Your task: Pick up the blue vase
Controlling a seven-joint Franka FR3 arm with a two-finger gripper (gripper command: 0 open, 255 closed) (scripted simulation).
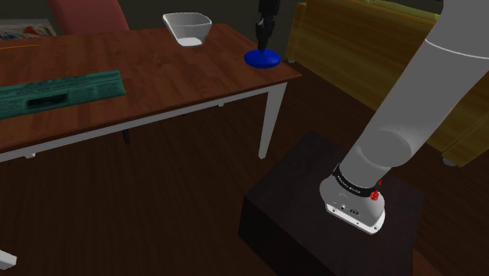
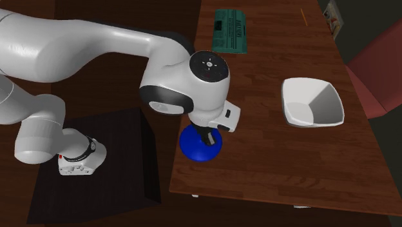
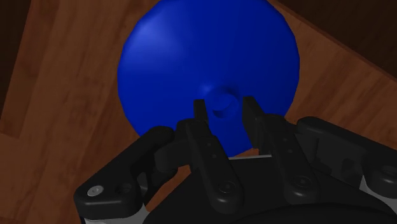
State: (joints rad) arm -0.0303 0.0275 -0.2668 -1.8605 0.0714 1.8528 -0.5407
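Logged blue vase (image 1: 263, 58) standing upright on wooden table (image 1: 157, 78), at the corner nearest the stand (image 1: 313, 212). Placed it, in shoulder view, at that view's right end of the tabletop, just beside the edge. Located same vase (image 2: 201, 147) in second exterior view near the lower left corner of the table (image 2: 270, 161), partly covered by the white arm's hand. Recorded it in wrist view as a wide, round blue body (image 3: 210, 57) with a narrow neck at its middle.

Found gripper (image 1: 260, 45) straight above the vase, pointing down. Noted in wrist view gripper (image 3: 224, 107) open around the vase's neck, with black fingers (image 3: 201, 118) on both sides and a small gap visible. Saw base of vase resting on the tabletop in shoulder view.

Also noted on table: white bowl (image 1: 188, 28), well apart from the vase and further along the far edge in shoulder view; flat green box (image 1: 59, 92) toward that view's left, well apart from both. Located same bowl (image 2: 312, 102) to the right of the vase in second exterior view, and same box (image 2: 230, 30) near the top. Marked red chair (image 1: 88, 14) behind the table and yellow piece of furniture (image 1: 353, 39) beyond the vase's corner.
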